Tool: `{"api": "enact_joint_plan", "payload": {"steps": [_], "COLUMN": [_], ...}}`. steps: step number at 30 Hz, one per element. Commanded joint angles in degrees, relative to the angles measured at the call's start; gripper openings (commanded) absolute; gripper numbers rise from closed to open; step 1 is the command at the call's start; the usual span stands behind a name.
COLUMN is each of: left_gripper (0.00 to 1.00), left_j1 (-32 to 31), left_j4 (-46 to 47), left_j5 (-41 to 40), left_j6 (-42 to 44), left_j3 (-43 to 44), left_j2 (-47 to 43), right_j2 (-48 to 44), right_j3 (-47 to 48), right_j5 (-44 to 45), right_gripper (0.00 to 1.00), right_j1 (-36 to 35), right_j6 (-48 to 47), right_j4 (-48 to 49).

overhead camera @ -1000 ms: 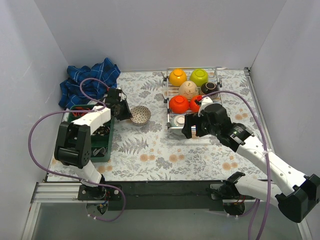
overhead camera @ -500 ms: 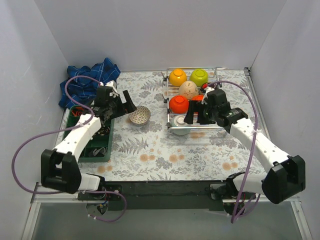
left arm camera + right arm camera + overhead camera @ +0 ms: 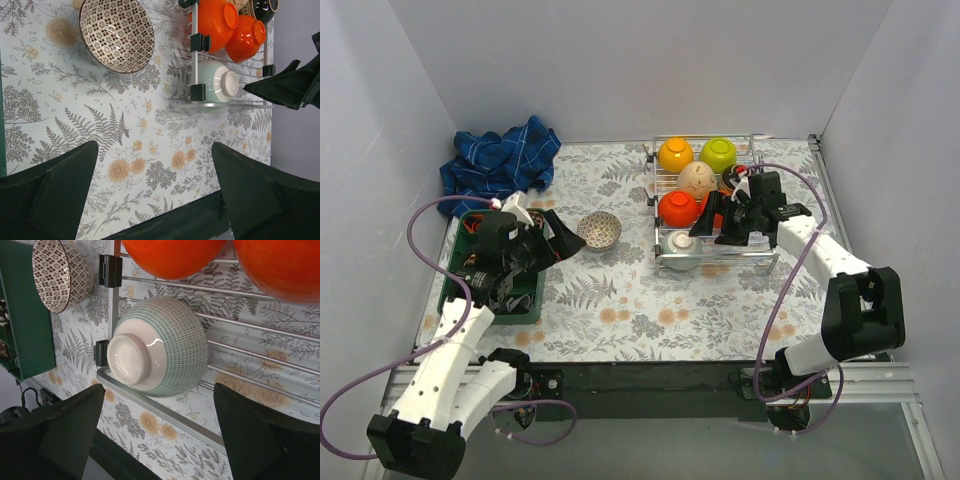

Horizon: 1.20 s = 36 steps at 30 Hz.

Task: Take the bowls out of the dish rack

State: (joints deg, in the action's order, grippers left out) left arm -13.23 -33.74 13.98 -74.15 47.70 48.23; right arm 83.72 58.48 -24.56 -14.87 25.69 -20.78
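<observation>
- Bowls (image 3: 698, 178), seven in all, remained in the dish rack (image 3: 720, 262), upper right.
- The white patterned bowl (image 3: 601, 229) sat released on the tabletop (image 3: 620, 300), centre frame; the left gripper (image 3: 155, 150) had withdrawn, jaws apart.
- The right gripper (image 3: 159, 390), jaws apart, had moved over the pale blue-green bowl (image 3: 165, 347), likely next out.

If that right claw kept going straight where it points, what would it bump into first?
Probably the pale blue-green bowl, upside down in the dish rack. It sits straight ahead between the open fingers of the right claw. Depth is hard to judge.
</observation>
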Motion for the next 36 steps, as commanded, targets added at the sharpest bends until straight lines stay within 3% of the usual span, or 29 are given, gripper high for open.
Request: {"api": "enact_joint_plan", "payload": {"steps": [1,18,27,36], "left_gripper": [0.98,0.98,0.98,0.98], "left_j1": [0.1,0.1,0.1,0.1], "left_j4": [-4.1,-6.3,-6.3,-6.4], "left_j5": [0.8,0.4,-0.1,0.0], "left_j6": [-1.3,-1.6,-1.4,-1.2], "left_j3": [-0.3,0.0,-0.2,-0.2], "left_j2": [-3.7,-4.4,-4.6,-5.0], "right_j2": [2.8,13.0,14.9,10.8], "right_j3": [-0.4,-3.4,-3.8,-2.8], "right_j5": [-5.9,-14.0,-12.4,-6.7], "right_gripper": [0.99,0.98,0.98,0.98], "right_j1": [0.8,2.7,2.7,2.7], "right_j6": [1.3,1.9,1.8,-2.0], "right_j4": [3.7,9.8,9.9,10.9]}}
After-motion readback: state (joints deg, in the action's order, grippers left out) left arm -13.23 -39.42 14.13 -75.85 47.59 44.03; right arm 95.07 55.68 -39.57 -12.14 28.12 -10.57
